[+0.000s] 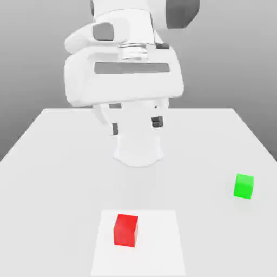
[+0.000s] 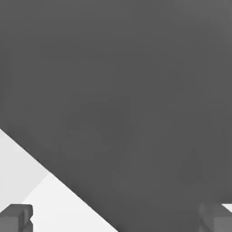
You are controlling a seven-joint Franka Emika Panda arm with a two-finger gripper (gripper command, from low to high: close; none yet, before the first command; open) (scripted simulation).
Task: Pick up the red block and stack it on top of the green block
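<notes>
A white robot arm [image 1: 127, 65] is seen raised above the far half of a pale table [image 1: 48, 157], its broad hand hanging in front of its round base [image 1: 138, 151]. The claw [image 1: 135, 125] is held wide apart, with its two dark fingertips [image 1: 115, 129] spread to either side and nothing gripped between them. In the hand view, the same fingertips [image 2: 16, 217] are shown at opposite corners of the picture, with a corner of the table [image 2: 54, 204] lit between them against a dark grey floor [image 2: 127, 90].

The red block [image 1: 125, 230] is seen near the front edge of the table, resting on a lighter square patch [image 1: 162, 243] marked on the surface. It is placed slightly toward the exterior view's left of that patch and is set well apart from the claw, which is held high and farther back.

The green block [image 1: 243, 186] is seen on the bare table toward the exterior view's right, a little farther back than the red one and well apart from it. Both blocks are shown sitting flat, each turned slightly so that two side faces are caught by the camera. Neither is touched by the arm.
</notes>
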